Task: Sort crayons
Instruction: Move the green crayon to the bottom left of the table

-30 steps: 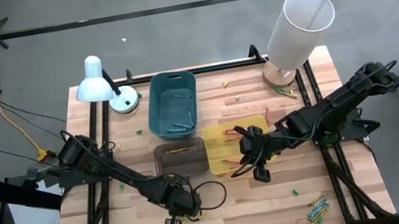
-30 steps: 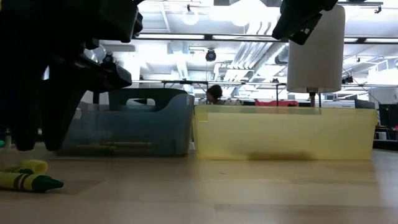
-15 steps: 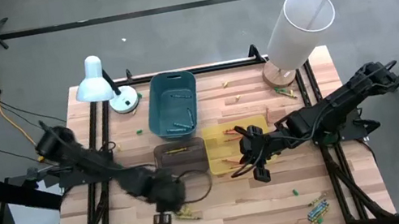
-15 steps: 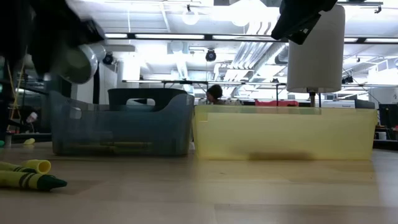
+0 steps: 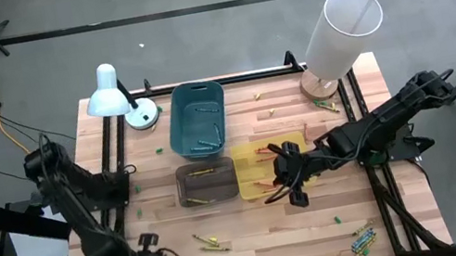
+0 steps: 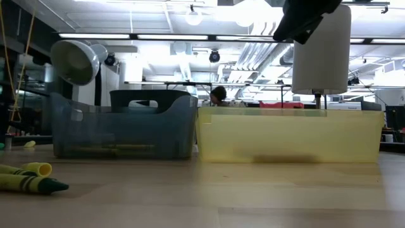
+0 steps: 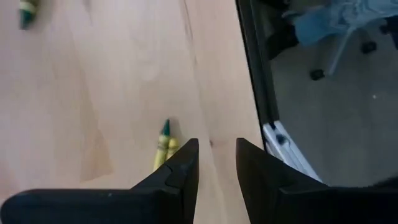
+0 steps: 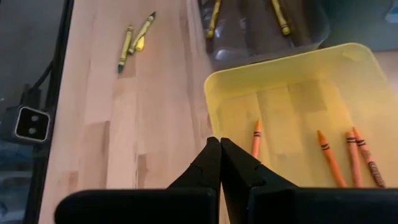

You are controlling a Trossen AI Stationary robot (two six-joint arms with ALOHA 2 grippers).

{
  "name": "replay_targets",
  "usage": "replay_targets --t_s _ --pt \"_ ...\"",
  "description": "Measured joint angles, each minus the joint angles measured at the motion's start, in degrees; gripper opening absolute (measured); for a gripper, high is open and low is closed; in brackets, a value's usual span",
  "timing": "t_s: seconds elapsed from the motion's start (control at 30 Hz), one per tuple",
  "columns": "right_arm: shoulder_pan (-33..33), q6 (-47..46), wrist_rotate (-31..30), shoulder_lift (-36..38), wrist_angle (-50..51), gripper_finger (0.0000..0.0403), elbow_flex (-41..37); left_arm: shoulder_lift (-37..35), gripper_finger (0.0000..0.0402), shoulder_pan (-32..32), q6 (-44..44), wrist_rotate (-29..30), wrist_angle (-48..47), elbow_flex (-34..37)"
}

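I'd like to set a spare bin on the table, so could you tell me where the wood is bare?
Freest is the front middle of the table, between the yellow-green crayons and the crayon heap at the front right corner. It is crowded mid-table around the grey bin, yellow bin and right gripper.

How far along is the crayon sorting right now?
Partly done: orange crayons lie in the yellow bin, yellow ones in the grey bin. Nothing is held: left gripper open near the front-left crayons, right gripper shut at the yellow bin. Loose crayons remain.
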State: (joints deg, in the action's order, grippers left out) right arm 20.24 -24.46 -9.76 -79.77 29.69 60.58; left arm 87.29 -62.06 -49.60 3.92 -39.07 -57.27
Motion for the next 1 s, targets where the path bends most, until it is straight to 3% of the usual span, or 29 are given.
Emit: replay_targets --t_s 0.43,0.87,1.0 --pt "-2.0 -0.5 -0.2 0.0 -0.2 0.0000 0.0 12.7 0.0092 4.1 -8.9 -3.9 1.8 0.0" --pt "-2.3 -0.5 0.2 0.0 0.0 0.0000 0.0 14.2 0.0092 4.4 -8.6 -1.6 -0.8 -0.2" --pt "-2.3 -0.5 0.2 0.0 0.0 0.0000 0.0 11.7 0.0092 5.4 -9.9 -1.9 -4.5 -1.4"
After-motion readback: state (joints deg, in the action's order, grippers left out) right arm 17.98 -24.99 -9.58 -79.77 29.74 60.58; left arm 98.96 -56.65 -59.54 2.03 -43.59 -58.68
